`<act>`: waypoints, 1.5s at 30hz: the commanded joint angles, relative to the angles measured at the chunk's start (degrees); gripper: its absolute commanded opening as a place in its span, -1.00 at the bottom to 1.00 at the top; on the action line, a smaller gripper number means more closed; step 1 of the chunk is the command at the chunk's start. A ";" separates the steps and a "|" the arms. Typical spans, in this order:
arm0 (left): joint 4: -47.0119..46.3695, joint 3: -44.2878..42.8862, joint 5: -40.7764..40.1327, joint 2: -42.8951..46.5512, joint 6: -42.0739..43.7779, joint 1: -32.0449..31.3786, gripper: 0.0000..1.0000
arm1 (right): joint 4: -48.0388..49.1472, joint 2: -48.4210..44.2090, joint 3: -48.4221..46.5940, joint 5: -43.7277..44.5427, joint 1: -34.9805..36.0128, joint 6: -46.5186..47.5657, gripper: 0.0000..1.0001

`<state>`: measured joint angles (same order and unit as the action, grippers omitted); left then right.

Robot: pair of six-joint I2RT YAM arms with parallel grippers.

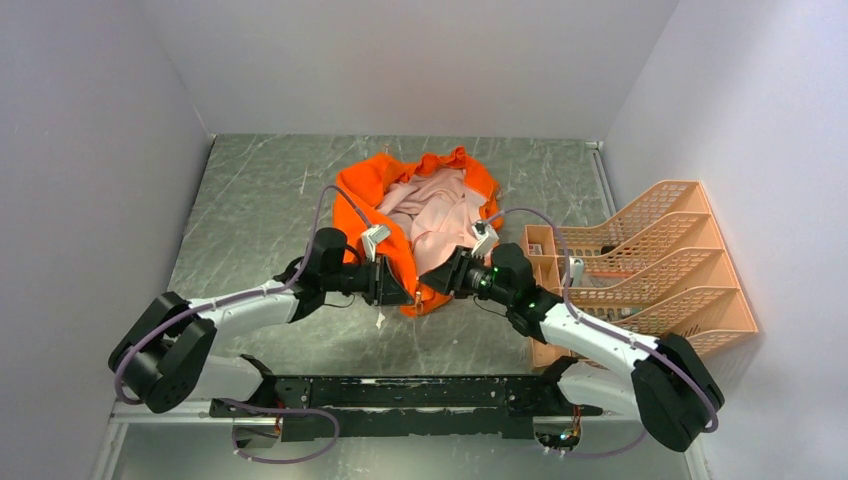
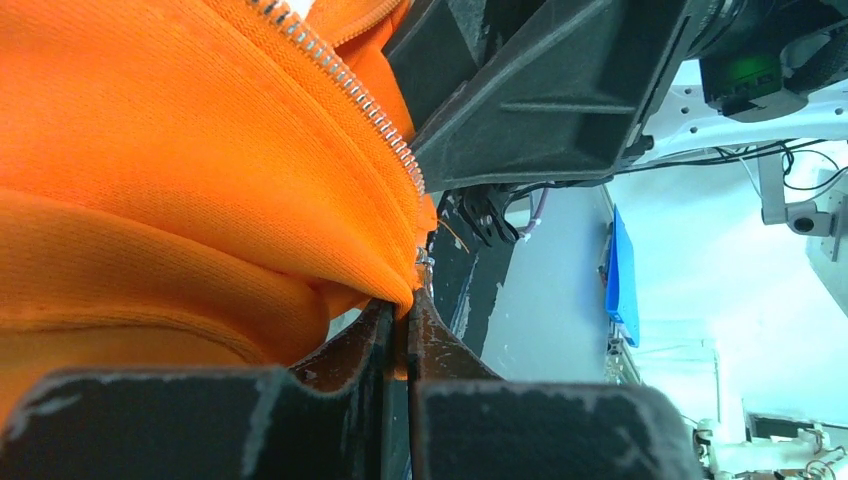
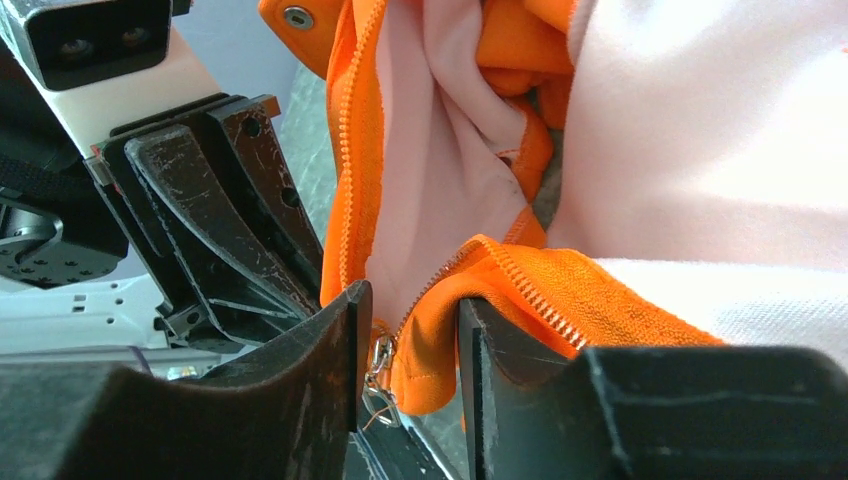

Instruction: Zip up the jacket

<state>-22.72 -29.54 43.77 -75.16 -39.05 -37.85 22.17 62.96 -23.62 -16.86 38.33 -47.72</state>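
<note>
The orange jacket (image 1: 365,185) lies crumpled mid-table, spread apart so its pale pink lining faces up. Both grippers meet at its near hem. My left gripper (image 1: 405,290) (image 2: 408,300) is shut on the orange hem edge just below the line of metal zipper teeth (image 2: 340,75). My right gripper (image 1: 440,282) (image 3: 410,310) faces it from the right. Its jaws stand apart, with a fold of the orange hem (image 3: 440,370) and the hanging metal zipper pull (image 3: 380,370) loose in the gap. The two zipper sides part just above the pull.
A peach basket rack (image 1: 640,260) stands at the right, close behind the right arm. Grey marbled table (image 1: 260,200) surrounds the jacket. White walls close in on the left, back and right.
</note>
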 commanded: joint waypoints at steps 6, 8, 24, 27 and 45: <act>-0.20 -2.52 4.82 -2.10 -1.39 -0.98 -0.84 | -14.65 -7.42 -3.43 8.70 -0.48 5.58 -0.03; -0.52 -2.58 4.99 -2.61 -1.64 -0.95 -0.84 | -17.74 -8.90 -4.05 9.11 -0.52 6.67 -0.01; -3.47 -2.79 6.81 -5.06 -3.75 -0.98 -0.84 | -34.82 -19.70 -6.51 -0.89 -0.53 10.26 0.07; -3.31 -2.89 6.94 -5.38 -3.82 -0.93 -0.84 | -34.71 -20.32 -6.29 -4.91 -0.43 8.57 0.07; -5.13 -1.74 7.70 -6.66 -8.19 -0.94 -0.84 | -30.20 -15.42 -4.38 1.49 14.56 -2.93 0.08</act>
<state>-24.64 -30.70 48.36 -81.19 -45.10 -38.11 -9.63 47.68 -28.45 -20.29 51.16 -47.37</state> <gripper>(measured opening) 0.096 0.539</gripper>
